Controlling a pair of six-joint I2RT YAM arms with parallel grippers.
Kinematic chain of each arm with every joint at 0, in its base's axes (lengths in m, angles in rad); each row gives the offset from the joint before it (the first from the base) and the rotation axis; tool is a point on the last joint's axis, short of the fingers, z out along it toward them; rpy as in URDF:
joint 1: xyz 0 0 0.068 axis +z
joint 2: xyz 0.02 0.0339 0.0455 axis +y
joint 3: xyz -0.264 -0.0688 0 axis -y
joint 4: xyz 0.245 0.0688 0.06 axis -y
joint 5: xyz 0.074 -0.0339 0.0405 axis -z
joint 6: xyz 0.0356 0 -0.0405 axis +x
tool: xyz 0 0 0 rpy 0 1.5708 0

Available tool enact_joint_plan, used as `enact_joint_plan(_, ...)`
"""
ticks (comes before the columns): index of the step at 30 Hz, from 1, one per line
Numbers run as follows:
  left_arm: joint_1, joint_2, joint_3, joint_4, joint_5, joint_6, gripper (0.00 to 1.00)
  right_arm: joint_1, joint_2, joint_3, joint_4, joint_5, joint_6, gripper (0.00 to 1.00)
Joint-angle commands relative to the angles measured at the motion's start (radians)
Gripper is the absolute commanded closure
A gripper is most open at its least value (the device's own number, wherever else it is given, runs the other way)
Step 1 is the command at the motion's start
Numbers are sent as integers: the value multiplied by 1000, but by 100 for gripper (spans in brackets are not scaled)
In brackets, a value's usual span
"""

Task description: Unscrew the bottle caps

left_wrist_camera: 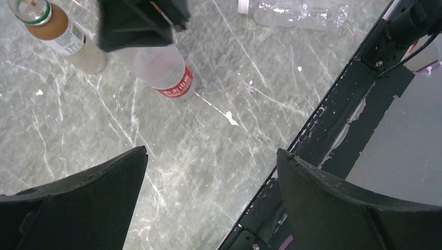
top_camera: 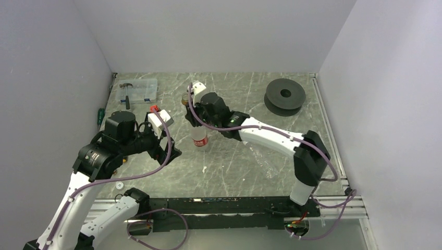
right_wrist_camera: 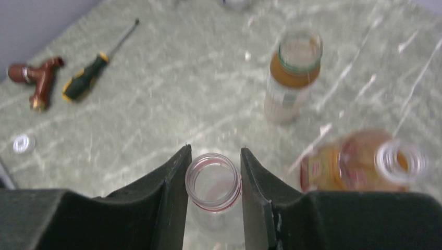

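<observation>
The right pincer [right_wrist_camera: 215, 151] is almost closed. Its two dark, flat-faced fingers press on either side of the neck of the red-labelled bottle [right_wrist_camera: 213, 182], which stands upright in the middle of the table [left_wrist_camera: 156, 172]. The bottle's mouth is bare, a clear ridged rim with no cap on it, so the grip looks meant to steady or shift a light, tippy bottle rather than to twist anything.

Just beyond stands the amber bottle [right_wrist_camera: 292, 78], also open-mouthed, with a green ring round its neck.

The left pincer [left_wrist_camera: 211, 153] hangs wide open and holds nothing. It sits over the glossy, grey-veined surface near the front edge, probably waiting its turn.

Nearer the front rail, the plain bottle [left_wrist_camera: 297, 13] lies on its side, thin and crinkled. A white cap [left_wrist_camera: 243, 5] is apparently on its neck, likely the job left to do.
</observation>
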Motion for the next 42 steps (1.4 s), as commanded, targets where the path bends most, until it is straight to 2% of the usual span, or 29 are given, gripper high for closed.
enact_joint_plan(1,-1,-1,31,-33,-22,14,1,1,35,79,108,66,-52,100)
enact_joint_plan(9,-1,0,26,-26,-5,16,1,2,110,84,186,96,-26,100)
enact_joint_plan(18,-1,-3,9,-2,9,5,1,10,92,14,219,104,-23,100)
enact_joint_plan(20,-1,0,8,0,11,5,1,11,83,-3,232,110,-14,91)
enact_joint_plan(22,-1,3,9,0,17,5,1,11,76,-10,233,122,-2,77)
enact_joint_plan(26,-1,7,17,2,24,0,1,10,54,-26,244,149,22,55)
enact_joint_plan(29,-1,8,19,1,25,-1,0,10,31,-38,253,159,27,49)
enact_joint_plan(34,0,6,16,3,36,-4,1,10,2,-32,244,164,23,31)
enact_joint_plan(42,1,11,19,7,47,-7,1,10,-44,-10,209,167,4,16)
